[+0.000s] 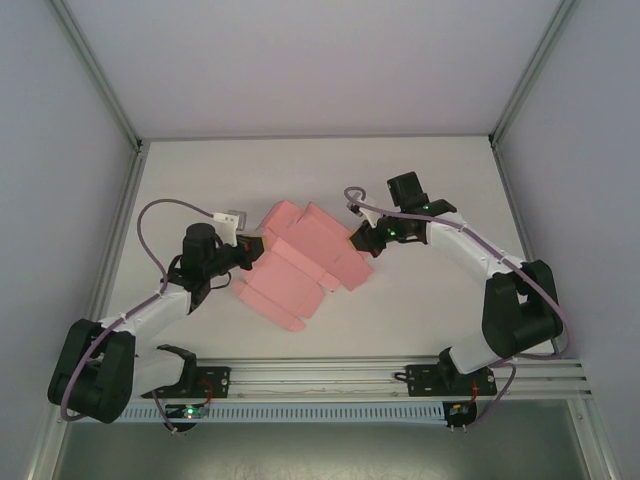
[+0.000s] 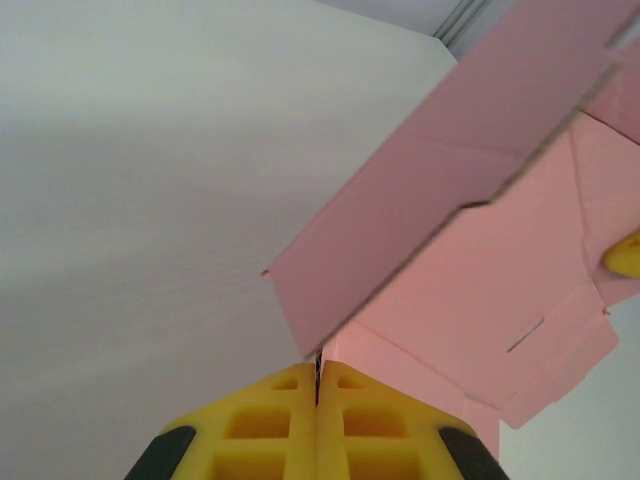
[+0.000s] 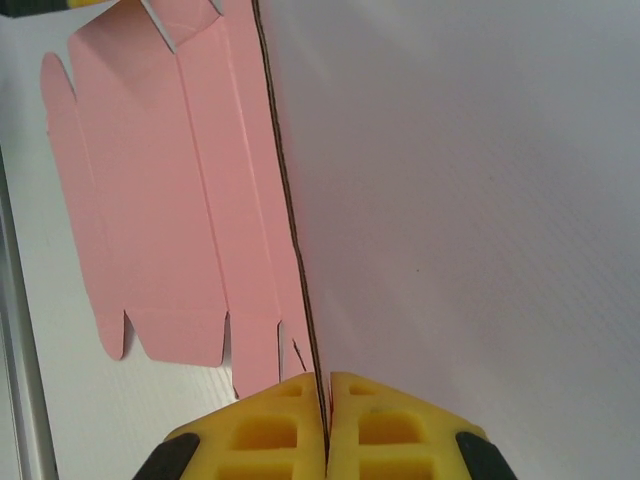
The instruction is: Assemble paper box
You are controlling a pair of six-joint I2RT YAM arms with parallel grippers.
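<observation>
Your left gripper and right gripper both have their jaws pressed together, pinching opposite edges of the paper box. It is a partly folded sheet mid-way across the worktop. Pull unevenly and the thin card may tear or slip free.
</observation>
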